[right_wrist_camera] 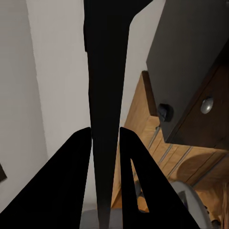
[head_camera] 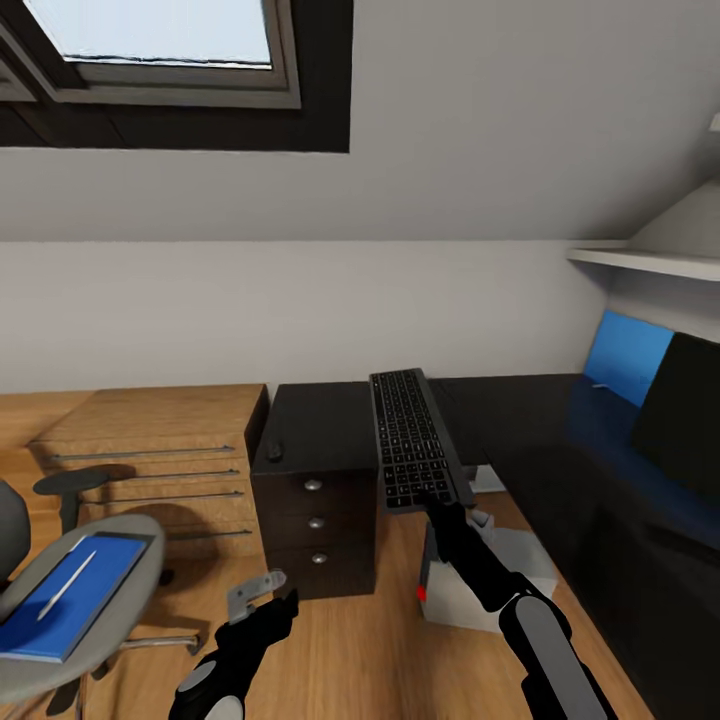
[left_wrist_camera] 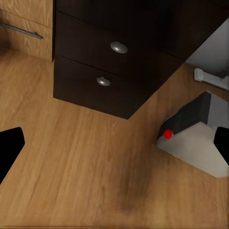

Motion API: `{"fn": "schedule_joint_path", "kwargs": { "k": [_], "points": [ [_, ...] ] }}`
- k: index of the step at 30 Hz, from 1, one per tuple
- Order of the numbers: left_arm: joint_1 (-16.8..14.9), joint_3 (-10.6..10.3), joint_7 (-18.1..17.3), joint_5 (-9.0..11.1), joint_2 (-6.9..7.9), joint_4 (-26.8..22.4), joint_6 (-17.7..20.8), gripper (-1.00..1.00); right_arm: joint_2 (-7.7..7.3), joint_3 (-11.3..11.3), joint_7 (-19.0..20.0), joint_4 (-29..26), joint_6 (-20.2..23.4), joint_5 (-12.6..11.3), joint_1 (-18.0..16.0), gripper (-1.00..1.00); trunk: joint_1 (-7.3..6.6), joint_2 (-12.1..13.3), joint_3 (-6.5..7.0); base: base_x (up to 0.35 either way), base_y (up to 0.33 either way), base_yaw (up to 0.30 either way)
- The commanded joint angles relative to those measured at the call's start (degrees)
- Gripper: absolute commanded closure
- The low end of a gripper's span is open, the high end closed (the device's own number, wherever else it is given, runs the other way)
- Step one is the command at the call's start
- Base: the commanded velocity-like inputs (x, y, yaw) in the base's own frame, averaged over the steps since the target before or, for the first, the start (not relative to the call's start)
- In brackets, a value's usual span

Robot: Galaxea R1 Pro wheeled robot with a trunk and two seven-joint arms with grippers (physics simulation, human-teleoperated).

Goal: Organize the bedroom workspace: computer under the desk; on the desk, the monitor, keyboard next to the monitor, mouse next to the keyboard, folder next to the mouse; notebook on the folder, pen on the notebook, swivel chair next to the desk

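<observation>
My right gripper is shut on the near end of the black keyboard, holding it in the air above the floor between the drawer cabinet and the dark desk. In the right wrist view the keyboard runs edge-on between the fingers. The black mouse lies on the cabinet top. The monitor stands on the desk at the right. The pale computer with a red light sits on the floor. On the swivel chair lies a blue flat stack with a white pen. My left gripper hangs open.
The dark three-drawer cabinet stands beside a wooden dresser. A shelf juts from the right wall, and a blue panel leans behind the monitor. In the left wrist view, bare wood floor lies below the gripper, with the computer beside it.
</observation>
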Motion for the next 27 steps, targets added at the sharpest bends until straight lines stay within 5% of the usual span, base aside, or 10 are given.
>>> {"fn": "schedule_joint_path", "kwargs": {
  "k": [1, 18, 27],
  "points": [
    [-0.1, -0.1, 0.5, 0.2, 0.05, 0.7, 0.2, -1.00, 0.03, -0.1, 0.0, 0.1, 0.2, -0.5, 0.0, 1.00, -0.23, 0.4, 0.12, -0.008, -0.005, 0.000],
    [-0.1, 0.0, 0.5, 0.1, 0.05, 0.9, 0.1, -1.00, 0.12, -0.1, 0.0, 0.1, 0.2, -0.5, 0.0, 1.00, -3.96, 7.2, 3.17, -0.275, 0.000, 0.000],
    [-0.1, -0.2, 0.7, 0.0, -0.03, 0.9, 0.1, -1.00, 0.03, -0.1, -0.2, -0.1, 0.1, -2.5, 0.0, 1.00, -5.94, 10.8, 4.78, -0.311, -0.179, 0.000]
  ]
}}
